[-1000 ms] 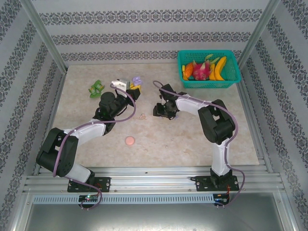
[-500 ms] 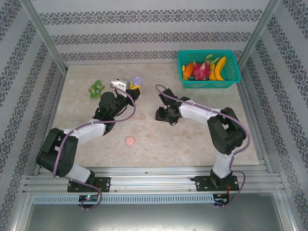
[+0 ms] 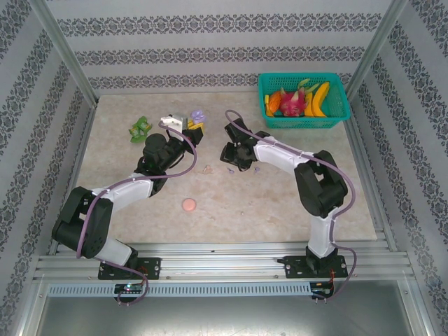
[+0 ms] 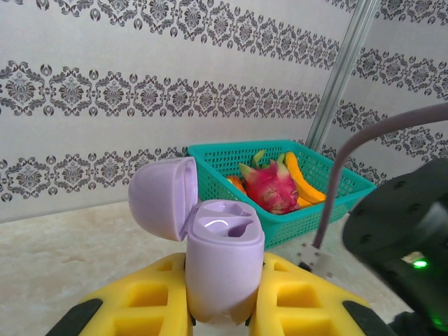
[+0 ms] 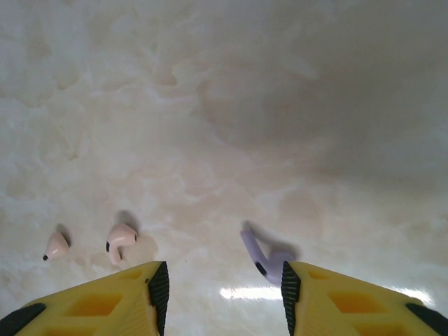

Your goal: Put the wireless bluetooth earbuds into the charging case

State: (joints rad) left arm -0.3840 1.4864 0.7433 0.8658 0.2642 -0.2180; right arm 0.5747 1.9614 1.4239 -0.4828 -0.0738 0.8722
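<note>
Left tool [image 4: 220, 304] clamps lilac case [image 4: 218, 262] upright, lid hinged open. Right tool [image 5: 224, 297] spread open above bench [image 5: 294, 105]. Lilac bud [image 5: 260, 253] lies between fingers [image 5: 350, 304], long axis diagonal, stem toward wrist view's upper left. Pink buds [image 5: 120, 239] outside the gap.

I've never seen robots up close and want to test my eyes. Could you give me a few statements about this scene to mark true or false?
1. The left pincer holds a lilac case with its lid open. True.
2. The case already holds buds. False: both wells look empty.
3. The right pincer is shut on a lilac bud. False: it is open, and the bud lies on the table between its fingers.
4. Two pink buds lie on the table. True.
5. The basket is empty. False: it holds fruit.
</note>
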